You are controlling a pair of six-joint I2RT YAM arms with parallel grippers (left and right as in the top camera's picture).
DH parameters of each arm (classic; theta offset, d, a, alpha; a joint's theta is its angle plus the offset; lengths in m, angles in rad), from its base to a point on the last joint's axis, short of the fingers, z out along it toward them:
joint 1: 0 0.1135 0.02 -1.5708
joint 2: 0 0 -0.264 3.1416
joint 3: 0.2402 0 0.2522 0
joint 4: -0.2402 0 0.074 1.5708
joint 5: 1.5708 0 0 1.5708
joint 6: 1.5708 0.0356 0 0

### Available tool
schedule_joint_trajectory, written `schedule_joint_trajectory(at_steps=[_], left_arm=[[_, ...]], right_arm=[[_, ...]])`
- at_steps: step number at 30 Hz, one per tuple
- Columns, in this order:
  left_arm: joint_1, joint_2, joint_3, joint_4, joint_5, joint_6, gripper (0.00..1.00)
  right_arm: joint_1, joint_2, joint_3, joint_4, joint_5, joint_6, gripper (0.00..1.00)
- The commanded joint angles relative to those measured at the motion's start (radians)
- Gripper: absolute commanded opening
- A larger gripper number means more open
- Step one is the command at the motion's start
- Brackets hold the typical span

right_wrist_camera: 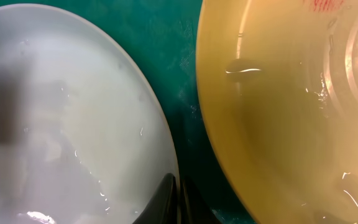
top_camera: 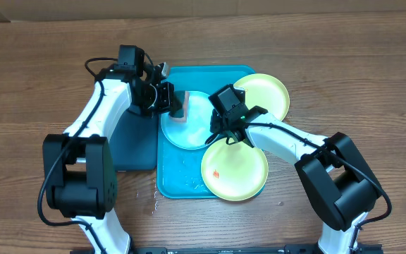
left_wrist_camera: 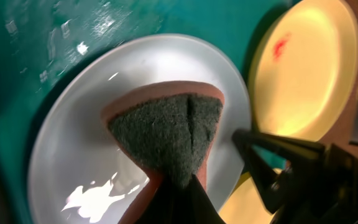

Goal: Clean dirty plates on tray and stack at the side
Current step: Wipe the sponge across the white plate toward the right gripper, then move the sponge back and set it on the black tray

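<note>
Sponge (left_wrist_camera: 166, 134) first: green scouring face toward the wrist camera, pink backing behind, clamped in my left gripper (top_camera: 169, 101) and held above the light blue plate (left_wrist_camera: 79, 155)

- Blue plate lies on the turquoise tray (top_camera: 178, 182), upper left part; wet sheen on it, no smear I can make out
- Right gripper (right_wrist_camera: 179, 194) clenched, nothing visibly in it, tips at the blue plate's rim; pinning it or pinching it, cannot tell
- Near yellow-green plate (top_camera: 238, 173): on the tray's lower right, orange-red smear showing, so not yet cleaned
- Far yellow-green plate (top_camera: 268, 95): over the tray's upper right corner; shows a small red smear
- Navy tray (top_camera: 136, 152) lies left, under my left arm

Judgement: sponge lifted off the first plate, nothing stacked aside, most of the job is left
</note>
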Motion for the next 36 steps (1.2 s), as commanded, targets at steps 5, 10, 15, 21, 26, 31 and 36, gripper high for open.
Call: schedule_joint_trajectory(at_steps=[5,10,15,21,26,31,36], left_arm=[[-0.109,-0.018,-0.063,-0.005,-0.305,-0.047,0.04],[-0.17,-0.017,-0.139,0.038,-0.462,-0.168,0.04],[-0.188,-0.017,-0.183,0.059,-0.426,-0.216,0.04],[-0.163,-0.021,-0.141,0.073,-0.082,-0.109,0.04],[-0.085,-0.072,-0.051,0.049,-0.008,-0.104,0.04],[0.021,-0.147,0.029,-0.055,-0.022,-0.016,0.04],[0.116,-0.193,0.034,-0.195,-0.224,0.083,0.04]], right_arm=[[0.008,0.0,0.015,0.008,-0.005,-0.007,0.04],[0.008,0.0,0.015,0.007,-0.005,-0.007,0.04],[0.009,0.0,0.015,0.006,-0.005,-0.007,0.04],[0.008,0.0,0.015,0.004,-0.005,-0.007,0.04],[0.008,0.0,0.015,-0.001,-0.005,-0.007,0.04],[0.008,0.0,0.015,-0.006,-0.005,-0.007,0.13],[0.008,0.0,0.015,-0.003,-0.005,-0.007,0.15]])
